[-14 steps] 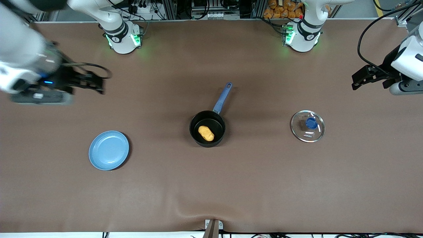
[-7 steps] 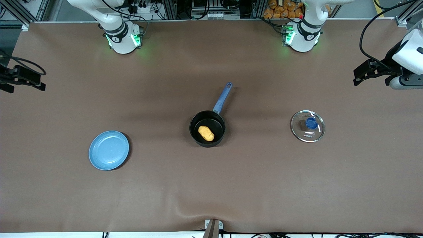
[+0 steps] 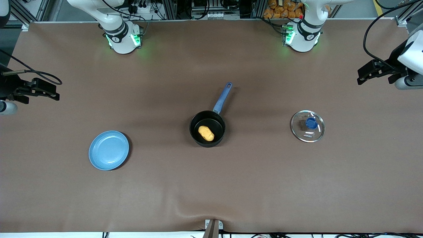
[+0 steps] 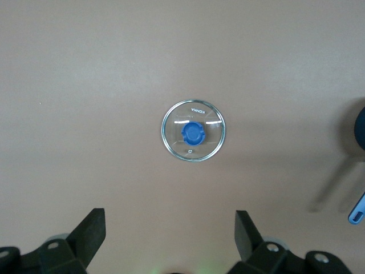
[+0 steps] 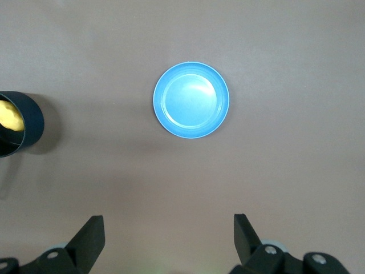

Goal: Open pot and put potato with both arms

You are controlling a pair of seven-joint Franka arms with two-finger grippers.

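Note:
The black pot (image 3: 207, 129) with its long blue handle stands uncovered at the table's middle. The yellow-orange potato (image 3: 206, 133) lies inside it; both show at the edge of the right wrist view, the pot (image 5: 20, 131) and the potato (image 5: 10, 117). The glass lid with a blue knob (image 3: 308, 126) lies flat on the table toward the left arm's end, and shows in the left wrist view (image 4: 193, 131). My left gripper (image 3: 363, 75) is open and empty, up over the table's left-arm end. My right gripper (image 3: 53, 93) is open and empty over the right-arm end.
A flat light-blue plate (image 3: 108, 150) lies empty toward the right arm's end, nearer the front camera than the pot; it shows in the right wrist view (image 5: 191, 100). The arms' bases (image 3: 123, 38) stand along the table's back edge.
The right arm swung out to the table's right-arm end, then came slightly back in. The left gripper drifted a little outward. Pot, potato, lid and plate have not moved.

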